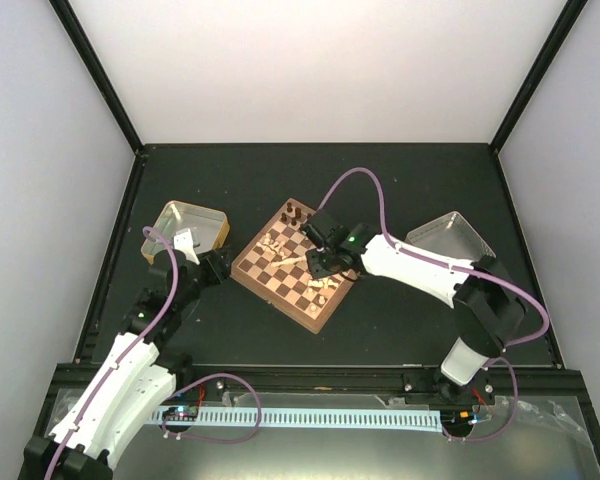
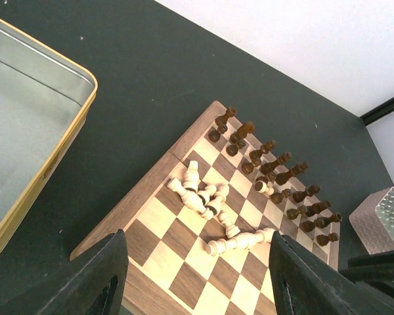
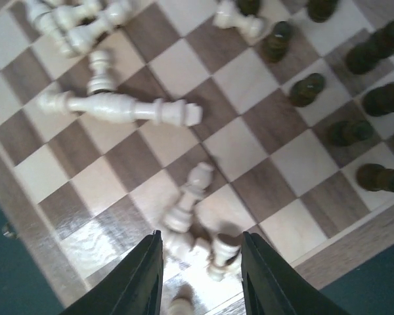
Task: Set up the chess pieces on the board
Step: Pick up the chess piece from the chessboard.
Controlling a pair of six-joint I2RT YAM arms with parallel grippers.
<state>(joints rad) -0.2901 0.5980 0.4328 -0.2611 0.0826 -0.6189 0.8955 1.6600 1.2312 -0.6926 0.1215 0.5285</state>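
Note:
The board (image 1: 270,300) lies mid-table, turned like a diamond. Dark chess pieces (image 2: 276,167) stand in two rows along its far edge. Several pale chess pieces (image 2: 200,193) lie toppled in a heap on the squares, and a long one (image 3: 121,108) lies on its side. My right gripper (image 3: 200,262) hangs open low over the board's near-right corner, with a few small pale pieces (image 3: 220,252) between its fingers, none gripped. My left gripper (image 2: 197,275) is open just left of the board and holds nothing.
A gold-rimmed metal tin (image 1: 185,228) sits left of the board, close to my left gripper (image 1: 220,265). A second tin (image 1: 445,240) stands to the right, behind my right arm. Dark table surface surrounds the board (image 3: 262,125).

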